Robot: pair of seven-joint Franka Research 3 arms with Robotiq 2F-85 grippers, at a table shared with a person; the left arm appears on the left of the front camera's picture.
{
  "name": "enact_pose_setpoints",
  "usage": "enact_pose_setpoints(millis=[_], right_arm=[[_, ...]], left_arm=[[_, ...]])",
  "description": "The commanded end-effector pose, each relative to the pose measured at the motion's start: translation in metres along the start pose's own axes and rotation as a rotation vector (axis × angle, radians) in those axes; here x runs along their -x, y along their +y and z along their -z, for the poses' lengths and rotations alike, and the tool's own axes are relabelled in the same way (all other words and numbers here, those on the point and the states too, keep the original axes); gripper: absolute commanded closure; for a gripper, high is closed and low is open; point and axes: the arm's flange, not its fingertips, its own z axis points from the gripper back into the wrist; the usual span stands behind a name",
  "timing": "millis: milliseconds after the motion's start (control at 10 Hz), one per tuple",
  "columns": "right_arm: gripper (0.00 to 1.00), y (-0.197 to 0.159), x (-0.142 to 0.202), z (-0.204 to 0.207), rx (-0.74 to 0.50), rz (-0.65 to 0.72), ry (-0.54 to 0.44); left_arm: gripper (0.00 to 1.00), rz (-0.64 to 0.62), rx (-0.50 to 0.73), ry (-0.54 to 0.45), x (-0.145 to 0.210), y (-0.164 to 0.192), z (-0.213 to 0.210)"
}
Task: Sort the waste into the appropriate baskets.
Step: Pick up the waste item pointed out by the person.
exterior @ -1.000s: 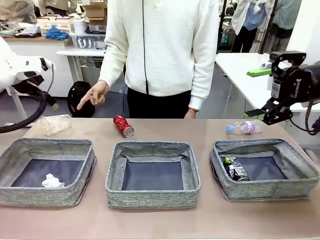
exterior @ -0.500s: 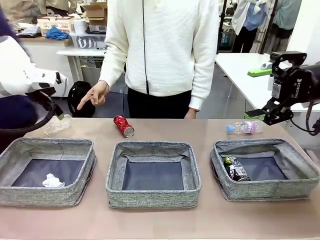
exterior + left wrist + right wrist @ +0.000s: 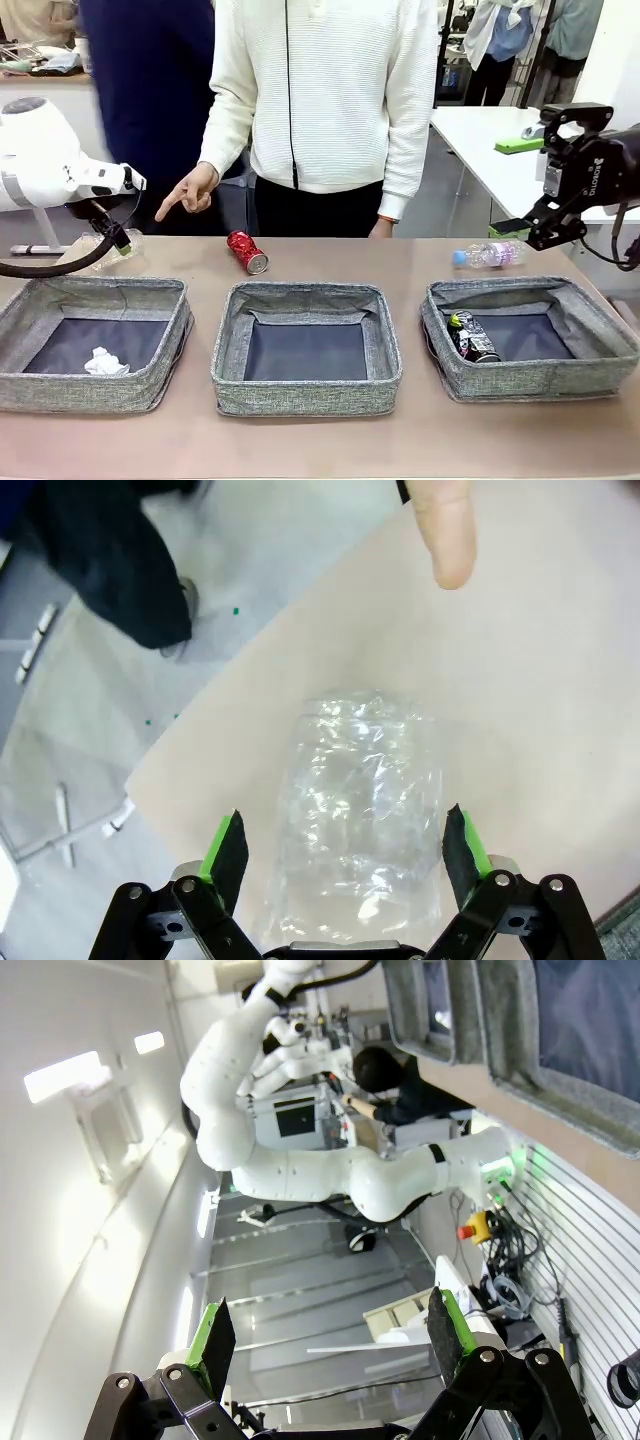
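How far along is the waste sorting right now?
Done: the crumpled white paper ball lies in the left basket, the dark printed can in the right basket. In hand: the left end effector stands open around the crushed clear plastic bottle on the table, not yet gripping it. To do: the red can and the small clear bottle with pink label lie loose on the table.
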Motion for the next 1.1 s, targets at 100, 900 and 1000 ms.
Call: enact_pose_setpoints(millis=[100,900,1000], right_arm=[[0.00,0.0024,0.0002,0.0002,-0.022,-0.006,-0.001],[0.00,0.0024,0.0002,0.0002,-0.022,-0.006,-0.001],[0.00,0.0024,0.0002,0.0002,-0.022,-0.006,-0.001]], left_arm=[[0.00,-0.017,-0.010,0.023,-0.0075,0.0013,0.0022],[0.57,-0.060,0.064,0.079,-0.0038,-0.0018,0.0052],[0.63,-0.062,0.067,0.080,-0.0035,-0.0016,0.0047]])
